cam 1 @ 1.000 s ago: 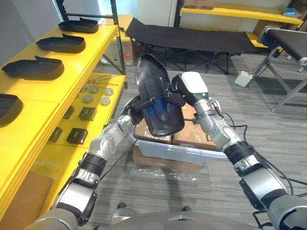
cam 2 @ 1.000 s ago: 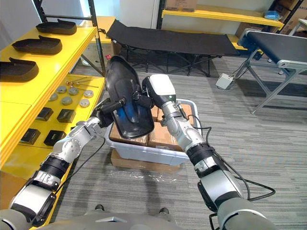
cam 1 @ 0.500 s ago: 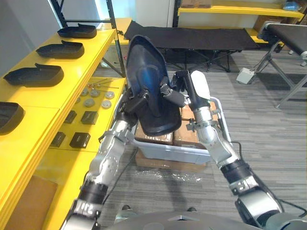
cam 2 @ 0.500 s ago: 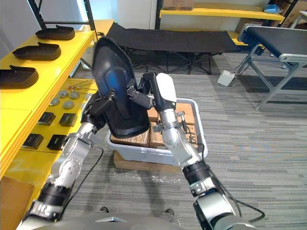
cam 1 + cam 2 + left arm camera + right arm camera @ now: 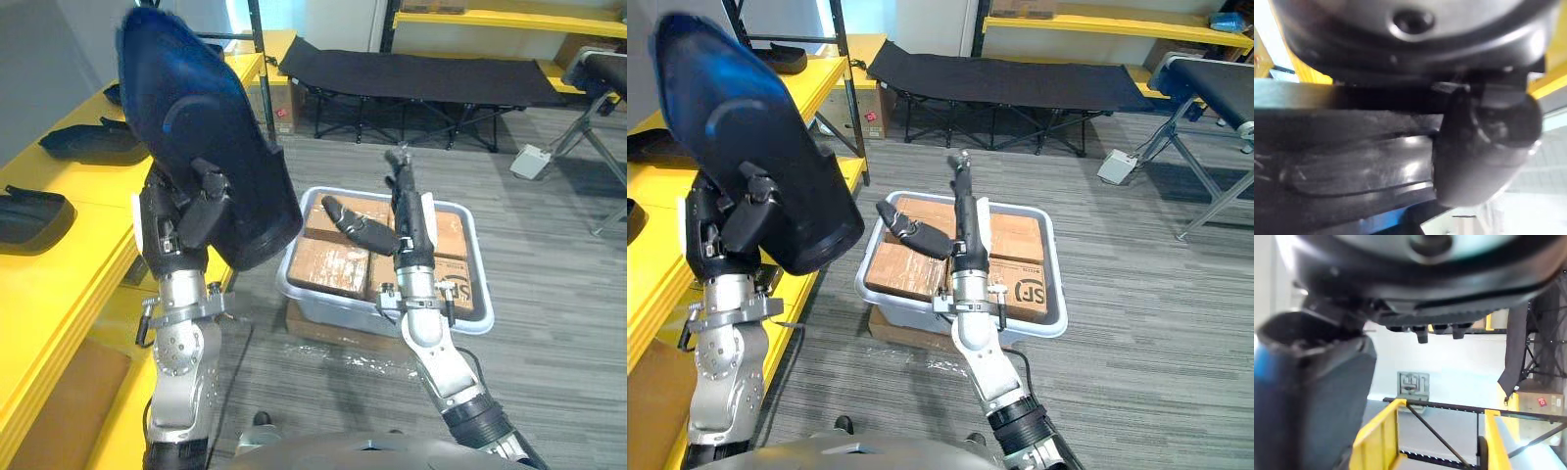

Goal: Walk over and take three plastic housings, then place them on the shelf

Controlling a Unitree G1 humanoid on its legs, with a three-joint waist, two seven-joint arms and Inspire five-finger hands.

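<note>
- Open grey carpet floor [image 5: 558, 255] lies wide on the right hand's outer side. The yellow shelf [image 5: 69, 245] edge runs close along the left hand's outer side, with more housings [image 5: 88, 145] lying on it.
- Left hand [image 5: 181, 220] is up high, fingers curled tight on the lower rim of the big black plastic housing [image 5: 211, 147], which towers tilted above it.
- Right hand [image 5: 409, 230] is well clear of that housing, fingers straight up, thumb stuck out, holding nothing. The grey bin [image 5: 387, 315] of cardboard boxes [image 5: 328, 264] sits below it.
</note>
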